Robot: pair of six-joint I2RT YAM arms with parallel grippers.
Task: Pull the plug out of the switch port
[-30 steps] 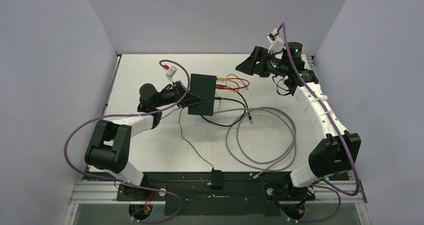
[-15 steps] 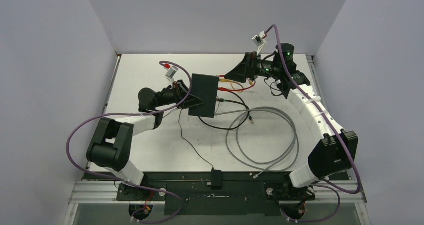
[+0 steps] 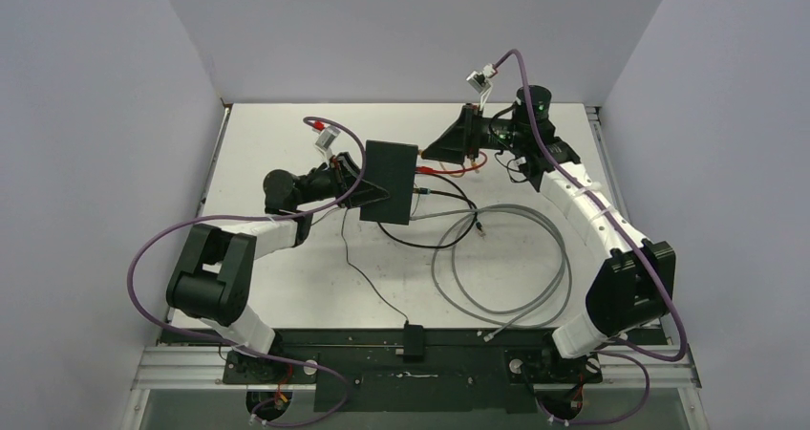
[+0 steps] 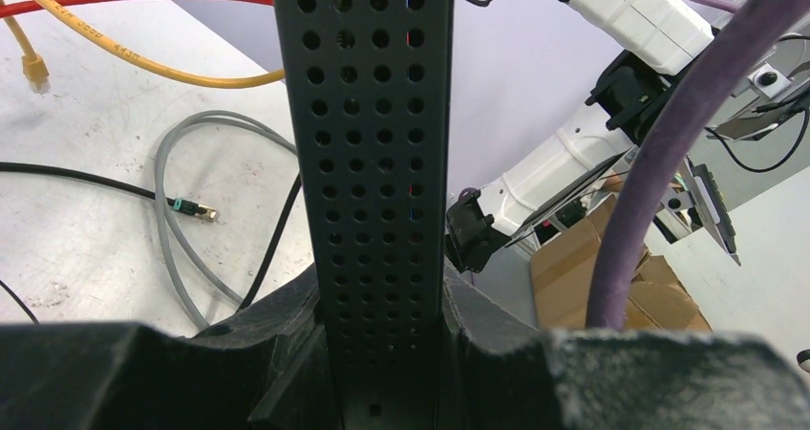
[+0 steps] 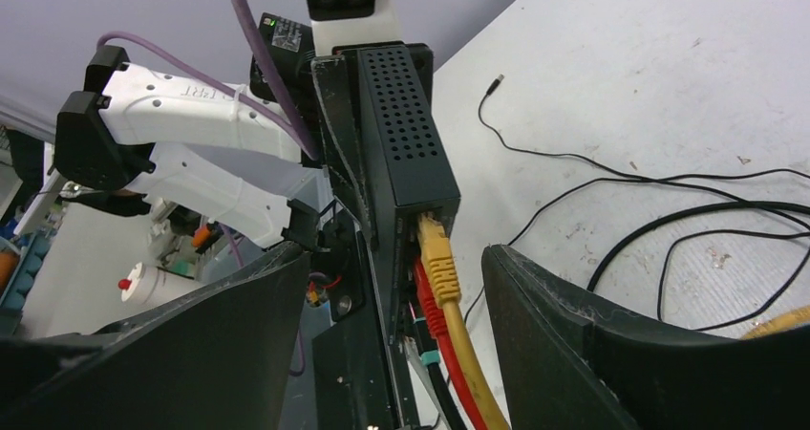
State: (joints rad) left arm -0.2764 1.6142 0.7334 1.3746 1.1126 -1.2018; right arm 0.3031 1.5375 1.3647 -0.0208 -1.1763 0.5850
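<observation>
The switch is a flat black box in the middle of the table, its port edge facing right. My left gripper is shut on its left edge; in the left wrist view the perforated side sits clamped between my fingers. A yellow plug and a red plug sit in the ports, with a black teal-booted plug below them. My right gripper is open at the port edge. In the right wrist view, the right gripper has its jaws standing on either side of the yellow and red plugs without touching them.
A grey cable coil and a black cable lie right of the switch. A small black block with a thin black wire sits at the near edge. Yellow and red cables loop behind my right gripper.
My right gripper has swung left and down from the back right to the switch's port edge, and now straddles the plugs. My left gripper has kept its hold on the switch.
</observation>
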